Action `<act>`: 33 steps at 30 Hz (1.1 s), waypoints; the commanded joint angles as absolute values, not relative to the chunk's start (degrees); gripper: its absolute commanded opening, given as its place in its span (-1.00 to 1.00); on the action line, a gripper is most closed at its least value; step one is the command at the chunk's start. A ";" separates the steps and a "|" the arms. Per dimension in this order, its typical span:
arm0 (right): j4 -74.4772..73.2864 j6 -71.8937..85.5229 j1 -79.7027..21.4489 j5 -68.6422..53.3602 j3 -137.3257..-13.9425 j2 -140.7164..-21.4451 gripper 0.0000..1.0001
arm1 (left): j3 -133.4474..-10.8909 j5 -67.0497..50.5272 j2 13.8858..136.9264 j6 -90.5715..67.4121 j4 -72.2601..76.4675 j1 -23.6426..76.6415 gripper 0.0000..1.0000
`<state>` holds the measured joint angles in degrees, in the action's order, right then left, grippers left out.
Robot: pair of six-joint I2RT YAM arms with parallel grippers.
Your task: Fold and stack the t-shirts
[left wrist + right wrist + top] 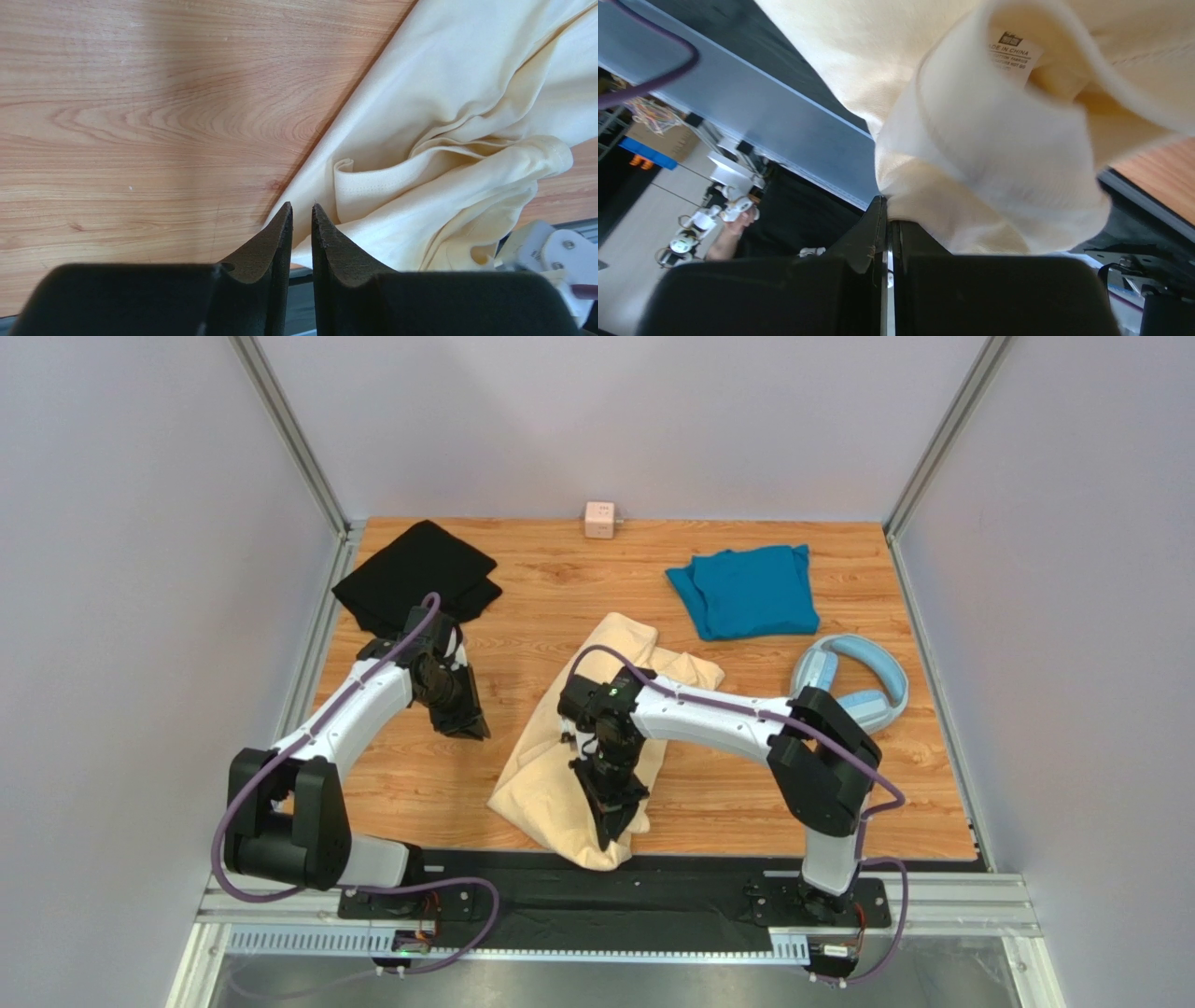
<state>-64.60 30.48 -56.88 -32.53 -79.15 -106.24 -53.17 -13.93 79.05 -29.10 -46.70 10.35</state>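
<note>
Your right gripper (615,819) sat over the near end of the cream-yellow t-shirt (540,770), close to the table's (421,784) front edge. In the right wrist view its jaws were pressed together, with a hem of that shirt pinched at the tips. A fold carrying a sewn label bunched just beyond them.

Your left gripper (300,210) hung over bare wood just left of the cream shirt's edge. Its jaws stood a narrow slit apart, with nothing between them.

The cream shirt lay rumpled mid-table, running diagonally from the front edge toward the centre. The black t-shirt (418,577) lay at the back left and the teal t-shirt (744,591) at the back right, both well apart from it. Light-blue headphones (853,679) lay near the teal shirt. A pink cube (601,520) sat at the back edge.
</note>
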 commanded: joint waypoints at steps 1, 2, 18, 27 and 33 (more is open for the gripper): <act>-67.49 29.36 -57.39 -28.32 -76.56 -100.92 -1.00 | -52.82 -13.88 78.22 -27.69 -46.32 10.20 -0.55; -69.07 29.36 -57.22 -27.52 -75.68 -99.85 -1.00 | -52.74 -14.50 78.66 -27.69 -45.88 10.20 -0.55; -71.64 37.27 -48.44 -14.68 -67.24 -79.54 -0.24 | -55.63 -31.72 87.28 -24.79 -36.65 14.50 -0.52; -65.74 32.52 -43.51 -14.06 -69.16 -90.95 -0.18 | -53.35 -37.70 86.92 -20.84 -36.12 14.94 -0.49; -65.30 32.26 -43.33 -15.12 -74.09 -95.00 0.00 | -50.02 -40.51 89.56 -19.77 -34.11 16.52 -0.48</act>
